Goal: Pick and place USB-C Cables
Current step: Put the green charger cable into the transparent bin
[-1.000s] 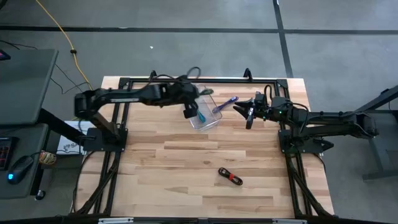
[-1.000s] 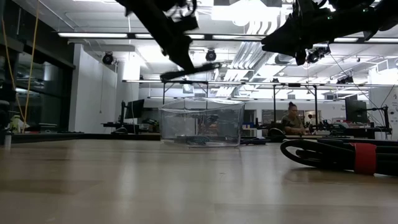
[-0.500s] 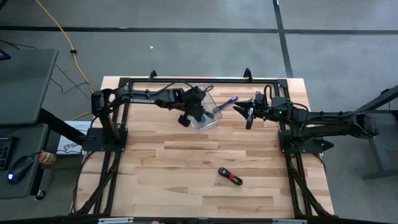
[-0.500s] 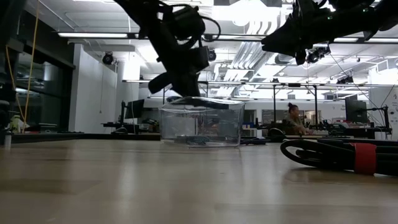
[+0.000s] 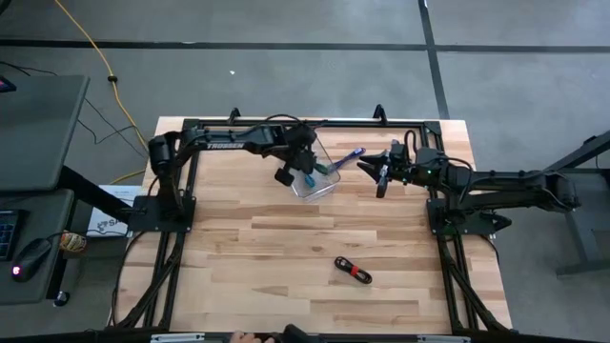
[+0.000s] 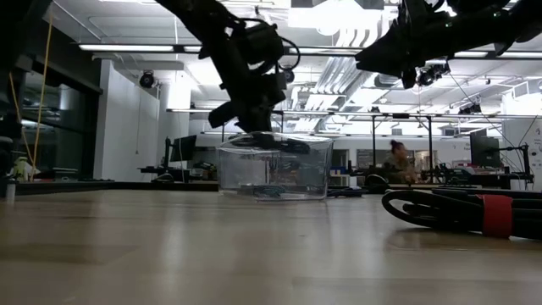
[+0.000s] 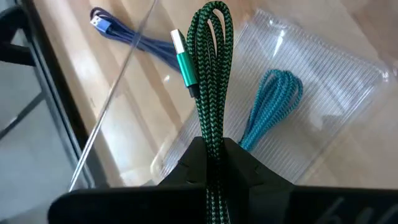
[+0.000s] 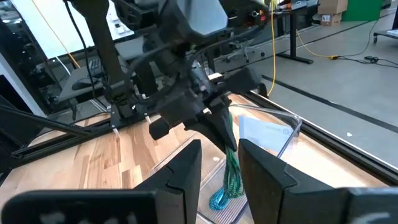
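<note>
My left gripper (image 5: 305,174) is over the clear bin (image 5: 329,183), shut on the green cable (image 7: 211,74). The teal cable (image 7: 270,106) lies on the bin's floor. The purple cable (image 5: 348,156) lies on the table just beyond the bin's far right side. The black cable with the red band (image 5: 353,272) lies on the near part of the table, large in the low view (image 6: 457,212). My right gripper (image 5: 376,177) hovers open to the right of the bin, pointing at it. My left gripper pinches the green cable's bundle between its two fingers near one end (image 7: 212,140), with the fingers lying along the bundle. It comes slanting down from above. The looped end and the green connector (image 7: 184,62) stick out past the fingertips. The cable is lifted clear, hanging into the bin's opening (image 8: 232,165).
Black frame rails (image 5: 286,122) run along the table's far, left and right sides. Bare wood (image 5: 267,238) stretches from the bin to the near edge, with only the black cable on it. A person (image 6: 398,161) sits at a desk far behind the table.
My left gripper, holding the green cable, has moved from the bin's left edge to over the bin and come down toward its rim, turning. The right arm has kept still.
</note>
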`<state>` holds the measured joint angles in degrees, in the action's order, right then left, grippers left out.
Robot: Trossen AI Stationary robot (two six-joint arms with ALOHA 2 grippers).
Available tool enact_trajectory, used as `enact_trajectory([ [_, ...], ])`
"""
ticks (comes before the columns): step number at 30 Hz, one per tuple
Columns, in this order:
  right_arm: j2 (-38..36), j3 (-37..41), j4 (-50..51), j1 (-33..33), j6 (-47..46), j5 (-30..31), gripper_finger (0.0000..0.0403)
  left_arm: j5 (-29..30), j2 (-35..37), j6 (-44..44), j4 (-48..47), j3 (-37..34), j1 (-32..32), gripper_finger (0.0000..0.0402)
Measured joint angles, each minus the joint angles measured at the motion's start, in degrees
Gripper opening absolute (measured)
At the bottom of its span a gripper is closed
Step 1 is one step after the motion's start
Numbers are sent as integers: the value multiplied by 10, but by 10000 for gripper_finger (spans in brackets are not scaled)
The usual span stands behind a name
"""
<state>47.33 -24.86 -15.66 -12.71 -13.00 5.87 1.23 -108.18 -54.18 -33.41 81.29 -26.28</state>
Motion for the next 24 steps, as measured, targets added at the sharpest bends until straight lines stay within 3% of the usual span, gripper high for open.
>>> enact_trajectory([
  [9,30,0,-11,0,0,0,99,-5,-62,-2,7,9,-4,0],
  [24,45,0,-48,0,5,0,99,-29,-68,30,-36,8,11,0],
])
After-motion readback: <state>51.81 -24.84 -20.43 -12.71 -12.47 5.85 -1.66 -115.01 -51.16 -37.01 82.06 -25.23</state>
